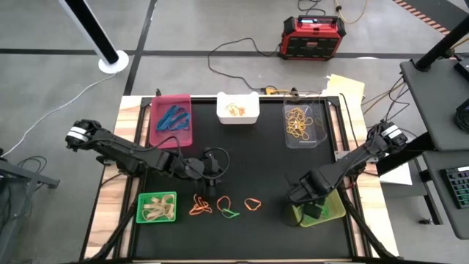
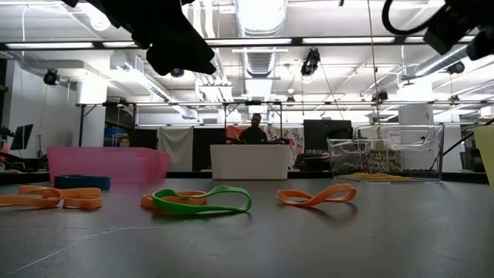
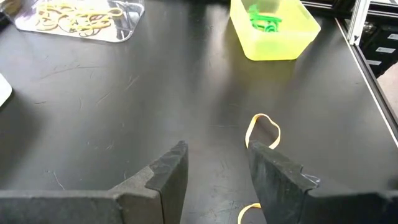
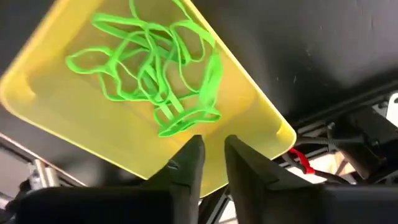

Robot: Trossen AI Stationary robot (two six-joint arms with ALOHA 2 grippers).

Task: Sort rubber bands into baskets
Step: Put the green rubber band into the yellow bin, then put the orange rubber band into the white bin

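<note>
**Both grippers empty, loose bands on mat, five baskets part-filled**

Left gripper point(image 1: 213, 178) hangs over the black matte mat point(image 1: 242, 154), just above the loose bands near the front edge. Its fingers point(image 3: 168, 171) stand apart, nothing between them; the pads are dark and rough-textured. In the left wrist view an orange band point(image 3: 263, 129) lies just beyond the right-hand finger, a thin flat loop, not gripped.

Right gripper point(image 4: 211, 152) sits over the translucent yellow-green basket point(image 1: 322, 209) at the mat's front right. Fingers are slightly apart with a narrow gap, holding nothing. Under it is a tangle of green bands point(image 4: 155, 68), thin flat loops piled on the basket floor. The basket is rectangular with rounded corners and glossy plastic.

Loose bands on the mat: two orange loops point(image 1: 201, 205) twisted together, a green loop point(image 1: 230, 213) overlapping an orange one, and a single orange loop point(image 1: 253, 202) apart to the right. In the low view the green loop reads as a flat ribbon, wavy.

Other baskets:
- magenta-pink basket point(image 1: 157, 130), back left, blue bands point(image 1: 173, 117) inside
- white basket point(image 1: 237, 115), back centre, opaque, a few orange bands point(image 1: 235, 110)
- clear basket point(image 1: 319, 135), back right, see-through walls, yellow bands point(image 1: 299, 122) piled
- bright green basket point(image 1: 142, 208), front left, tan bands point(image 1: 159, 209) inside

The mat surface shows fine scratches. A red-and-black box point(image 1: 311, 37) stands on the floor behind the table, with cables running from it. A person point(image 2: 255, 127) is seen far off in the low view.
</note>
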